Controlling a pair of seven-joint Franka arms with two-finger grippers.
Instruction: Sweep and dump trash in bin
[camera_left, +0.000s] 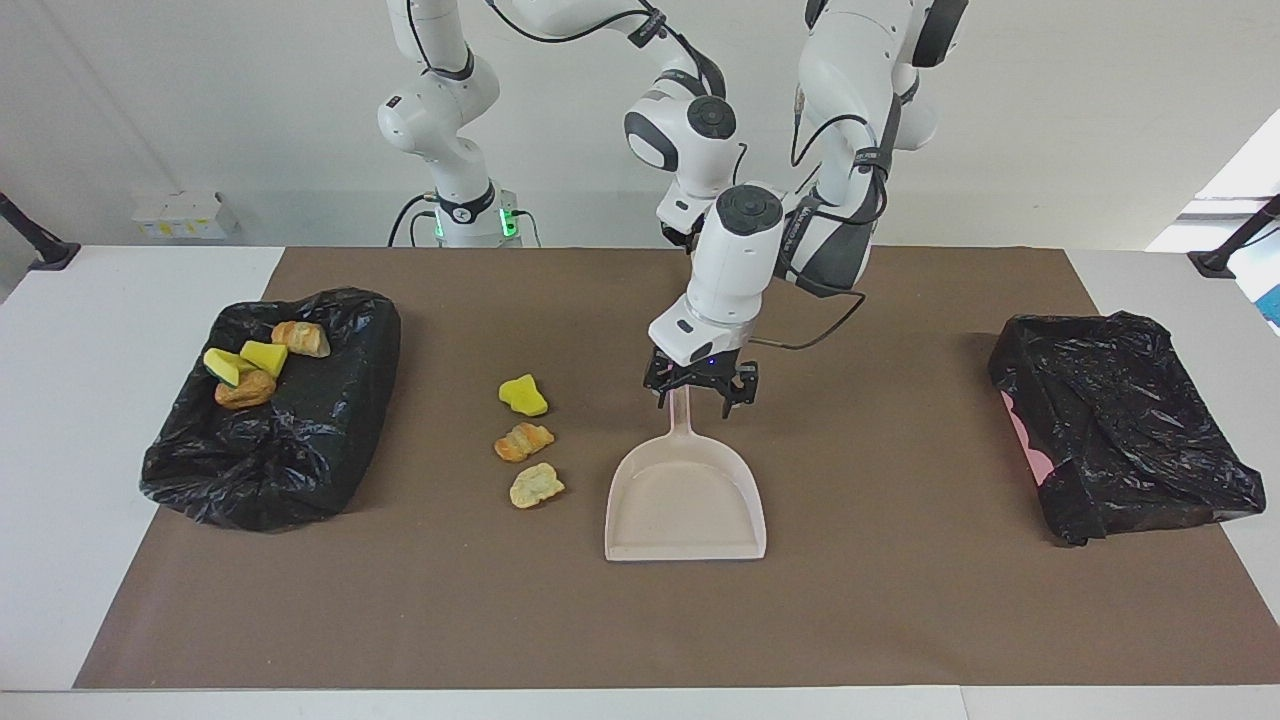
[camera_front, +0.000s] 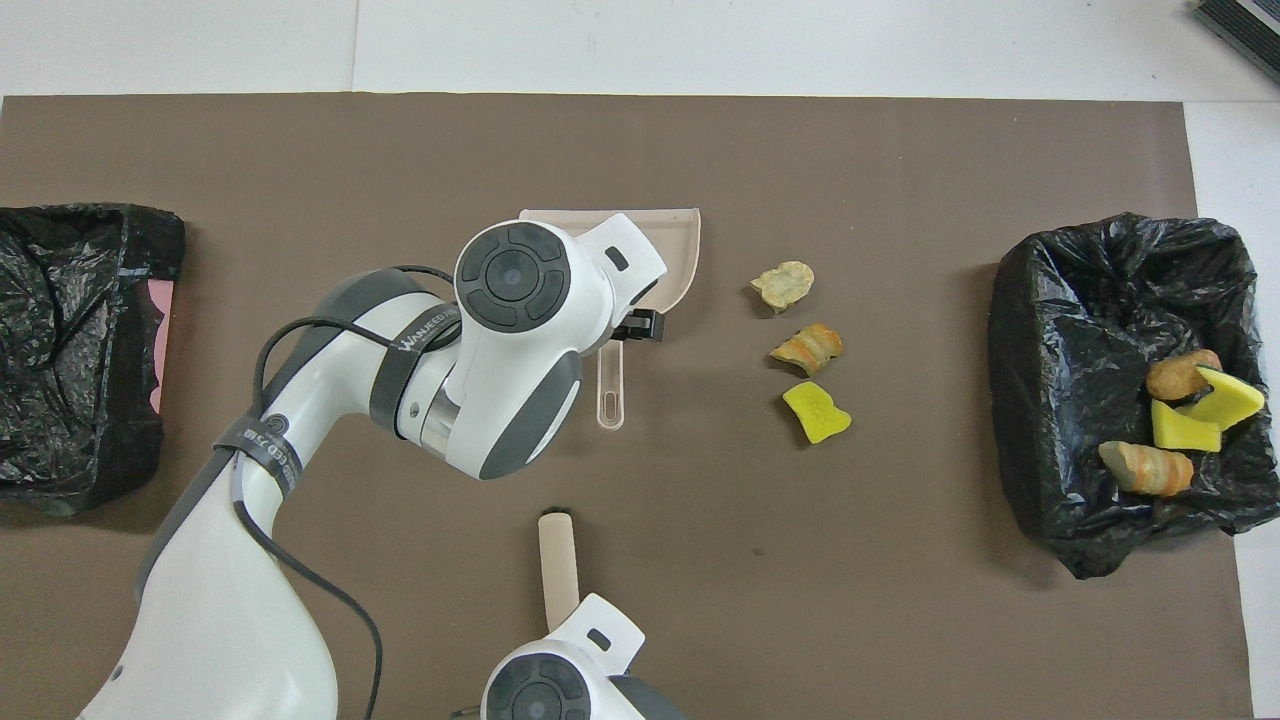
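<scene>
The beige dustpan (camera_left: 685, 500) lies flat mid-mat, its handle pointing toward the robots. My left gripper (camera_left: 700, 393) is well above that handle, open, not yet around it. Beside the pan, toward the right arm's end, lie three loose pieces of trash: a yellow chunk (camera_left: 523, 395), a croissant bit (camera_left: 522, 441) and a pale bit (camera_left: 536, 485). Several more pieces (camera_left: 255, 360) sit in the black-bagged bin (camera_left: 270, 450). The beige brush (camera_front: 557, 555) lies nearer the robots than the pan. My right gripper (camera_front: 578, 618) is shut on the brush's handle end, its fingers hidden under the hand.
A second black-bagged bin (camera_left: 1120, 420) with a pink edge stands at the left arm's end of the brown mat (camera_left: 900, 600). In the facing view the left arm hides the brush and the right gripper.
</scene>
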